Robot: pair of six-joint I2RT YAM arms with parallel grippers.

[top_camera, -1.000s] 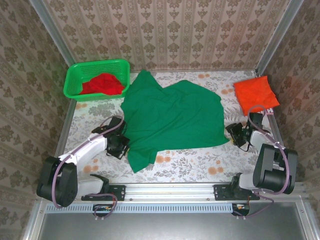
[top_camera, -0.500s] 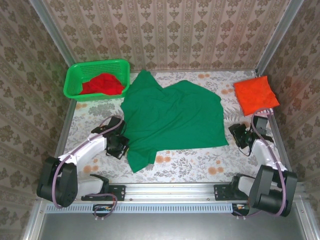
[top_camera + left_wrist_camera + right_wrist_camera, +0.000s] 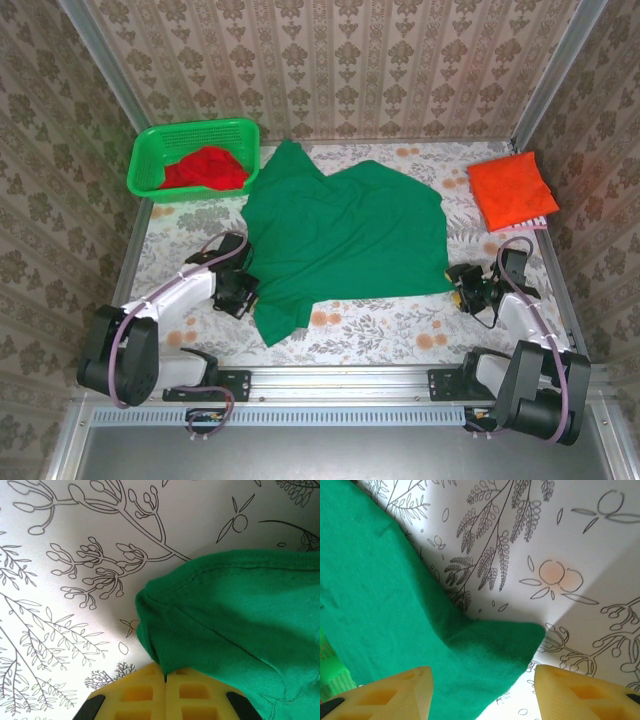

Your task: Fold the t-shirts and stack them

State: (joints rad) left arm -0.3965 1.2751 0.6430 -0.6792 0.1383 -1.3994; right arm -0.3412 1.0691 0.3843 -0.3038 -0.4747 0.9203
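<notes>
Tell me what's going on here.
Shirt folding is under way. A dark green t-shirt lies spread and rumpled in the middle of the table. The left claw is shut on its near-left edge. The right claw is open, straddling its near-right corner. An orange-red t-shirt lies folded at the far right, and a red t-shirt sits bunched in the green basket at the far left.
</notes>
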